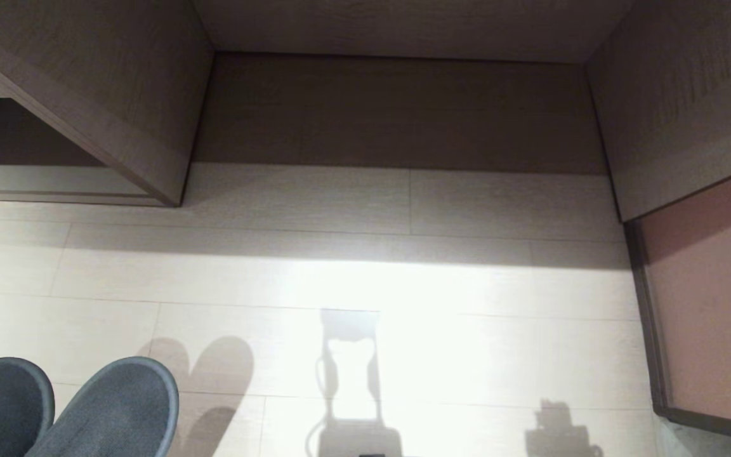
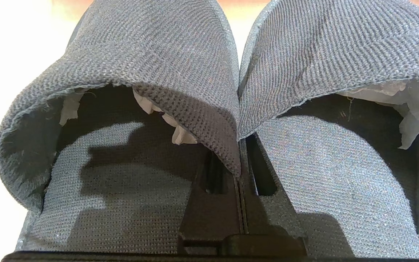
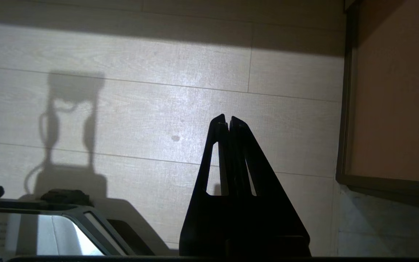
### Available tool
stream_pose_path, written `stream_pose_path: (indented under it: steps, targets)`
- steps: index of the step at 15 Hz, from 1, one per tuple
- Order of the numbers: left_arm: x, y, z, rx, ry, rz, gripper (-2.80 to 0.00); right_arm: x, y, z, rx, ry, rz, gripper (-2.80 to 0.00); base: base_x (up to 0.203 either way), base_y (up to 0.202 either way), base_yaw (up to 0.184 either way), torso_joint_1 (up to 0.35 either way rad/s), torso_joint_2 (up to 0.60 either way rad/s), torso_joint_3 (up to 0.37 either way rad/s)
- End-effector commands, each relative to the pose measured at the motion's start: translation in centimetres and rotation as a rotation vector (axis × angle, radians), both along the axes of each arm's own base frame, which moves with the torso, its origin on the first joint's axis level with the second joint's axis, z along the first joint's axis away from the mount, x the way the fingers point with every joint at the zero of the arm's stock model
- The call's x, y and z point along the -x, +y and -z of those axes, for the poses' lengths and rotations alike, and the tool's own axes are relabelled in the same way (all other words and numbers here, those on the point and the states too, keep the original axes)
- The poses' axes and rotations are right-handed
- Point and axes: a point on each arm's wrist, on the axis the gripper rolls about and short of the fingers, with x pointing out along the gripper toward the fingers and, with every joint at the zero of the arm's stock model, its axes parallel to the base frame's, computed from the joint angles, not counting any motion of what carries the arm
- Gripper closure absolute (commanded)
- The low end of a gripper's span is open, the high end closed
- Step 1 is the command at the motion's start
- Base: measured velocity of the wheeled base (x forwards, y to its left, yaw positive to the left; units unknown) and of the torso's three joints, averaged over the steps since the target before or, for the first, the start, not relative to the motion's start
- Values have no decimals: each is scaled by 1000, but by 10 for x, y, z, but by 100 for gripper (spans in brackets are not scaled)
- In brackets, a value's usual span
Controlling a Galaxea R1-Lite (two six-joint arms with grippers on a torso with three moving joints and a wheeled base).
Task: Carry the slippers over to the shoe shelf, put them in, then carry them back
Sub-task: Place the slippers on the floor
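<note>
Head view shows us the dark charcoal fabric slippers [image 1: 73, 409] pinched together in our left hand [image 2: 239, 171], well short of the grey-beige wood-grain shoe shelf [image 1: 397, 114]; our right hand [image 3: 227, 122] hangs closed, empty.

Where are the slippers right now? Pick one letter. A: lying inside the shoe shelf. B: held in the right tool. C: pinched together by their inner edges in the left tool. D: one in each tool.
C: the left wrist view shows the left tool shut on the inner edges of both slippers, while the right tool is shut and empty over the floor.
</note>
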Motion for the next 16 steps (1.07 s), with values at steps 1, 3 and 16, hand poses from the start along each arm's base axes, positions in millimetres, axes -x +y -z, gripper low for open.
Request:
stream_pose_path:
  steps: [1,3,16]
  targets:
    - [0,0,0,-2,0,0,0,0,0,0,0,0,-2,0,0,0,0,3,7,-198]
    - [0,0,0,0,1,0,0,0,0,0,0,0,-1,0,0,0,0,2,5,-199]
    - [0,0,0,-3,1,0,0,0,0,0,0,0,0,0,0,0,0,2,2,-197]
